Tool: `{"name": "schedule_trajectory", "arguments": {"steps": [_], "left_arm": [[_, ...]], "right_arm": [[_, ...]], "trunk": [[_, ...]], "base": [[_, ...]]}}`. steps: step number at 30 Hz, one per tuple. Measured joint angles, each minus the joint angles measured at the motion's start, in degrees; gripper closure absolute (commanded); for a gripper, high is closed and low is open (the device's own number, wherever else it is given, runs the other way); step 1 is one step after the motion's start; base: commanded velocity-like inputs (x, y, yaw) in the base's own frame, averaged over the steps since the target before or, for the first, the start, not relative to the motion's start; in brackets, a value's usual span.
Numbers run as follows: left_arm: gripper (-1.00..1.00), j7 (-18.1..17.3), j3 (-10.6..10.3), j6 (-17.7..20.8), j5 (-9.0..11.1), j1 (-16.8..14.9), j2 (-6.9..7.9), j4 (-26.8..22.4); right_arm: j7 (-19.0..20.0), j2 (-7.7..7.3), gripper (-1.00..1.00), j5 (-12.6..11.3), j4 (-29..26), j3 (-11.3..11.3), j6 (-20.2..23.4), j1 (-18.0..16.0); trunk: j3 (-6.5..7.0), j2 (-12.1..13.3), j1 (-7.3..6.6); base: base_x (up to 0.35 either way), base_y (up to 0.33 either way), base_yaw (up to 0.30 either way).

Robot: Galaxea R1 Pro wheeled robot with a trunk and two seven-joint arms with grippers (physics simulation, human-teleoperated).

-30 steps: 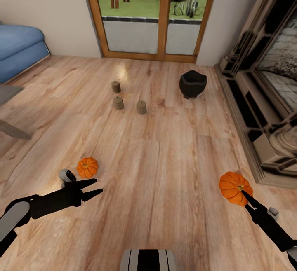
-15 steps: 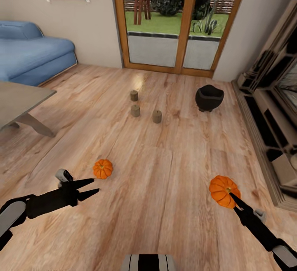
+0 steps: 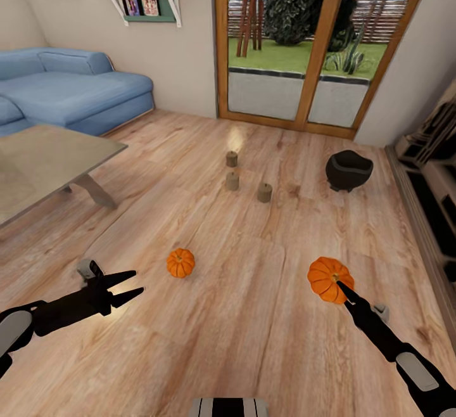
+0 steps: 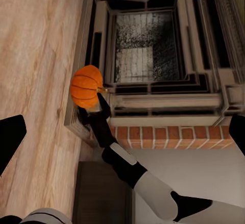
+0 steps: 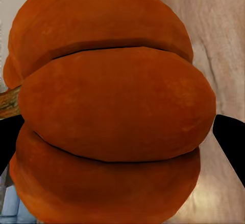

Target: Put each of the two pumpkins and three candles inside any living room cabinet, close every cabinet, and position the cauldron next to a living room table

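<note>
**Larger pumpkin held in right gripper; smaller pumpkin, candles and cauldron on floor**

Head view: The right gripper (image 3: 342, 290) is clamped on the larger pumpkin (image 3: 329, 279), which appears carried clear of the wooden floor (image 3: 253, 315). The left gripper (image 3: 123, 285) hangs empty with its fingers spread, some way short of the smaller pumpkin (image 3: 180, 263) lying on the boards. The three candles (image 3: 232, 180) stand upright in a loose cluster further ahead. The cauldron (image 3: 349, 170) sits on the floor to their right, mouth upward; its inside reads dark, and whether anything lies in it cannot be told. The table (image 3: 44, 163) stands at the left, well apart from the cauldron. The fireplace with its dark-panelled surround runs along the right edge.

Left wrist view: The right arm shows carrying the larger pumpkin (image 4: 87, 86) in front of a brick fireplace (image 4: 135, 55). The left gripper's own dark fingertips sit at opposite edges, wide apart.

Right wrist view: The larger pumpkin (image 5: 109, 106) sits between the two dark fingers (image 5: 232, 139), its stem out to one side.

Assessment: The pumpkin looks rigid and fairly light, but round and ribbed, so liable to roll or slip; a hold across its widest part, as here, seems soundest. The candles are small and stiff and would best be pinched across the body.
</note>
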Motion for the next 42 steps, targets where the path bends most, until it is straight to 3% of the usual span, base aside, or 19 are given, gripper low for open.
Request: {"name": "schedule_trajectory", "arguments": {"steps": [5,13,30,33,38,41,42], "left_arm": [[-1.0,0.0,0.0,0.0,0.2,0.0,-0.02,0.1],[-1.0,0.0,0.3,0.0,0.6,-0.1,-0.12,6.1],[-1.0,0.2,0.3,-0.1,0.4,-0.1,-0.15,7.0],[-1.0,0.3,0.2,-0.2,0.1,-0.1,-0.36,9.1],[-1.0,0.9,0.2,-0.4,-0.3,-0.3,-0.69,13.4],[-1.0,1.4,0.2,-1.1,-2.4,-0.6,-0.94,14.7],[-1.0,1.5,0.2,-1.4,-3.1,-0.7,-0.98,15.2]], "right_arm": [[0.0,0.04,1.0,0.1,0.0,0.1,-0.1,0.0],[-0.3,-0.01,1.0,0.1,-0.4,0.0,-0.2,0.0],[-0.6,-0.39,1.0,0.0,-0.5,0.1,0.5,0.0],[-0.6,-0.43,1.0,0.0,-0.8,0.0,0.8,0.0],[-2.9,-0.54,1.0,-0.2,-9.5,0.1,6.4,0.0],[-10.0,-0.34,1.0,0.4,-22.5,0.0,9.1,0.0],[-12.1,-0.27,1.0,-0.9,-27.5,0.0,10.5,0.1]], "trunk": [[0.24,0.0,0.0],[0.35,0.0,-0.02],[0.35,0.0,-0.03],[0.35,0.0,-0.02],[0.36,0.0,0.0],[0.35,0.0,0.01],[0.36,0.0,-0.01]], "base": [[0.042,0.014,0.264],[0.241,0.067,0.044],[0.218,0.057,0.0],[0.175,0.0,0.0],[0.028,-0.001,0.0],[0.003,0.0,0.0],[0.001,0.0,0.0]]}}
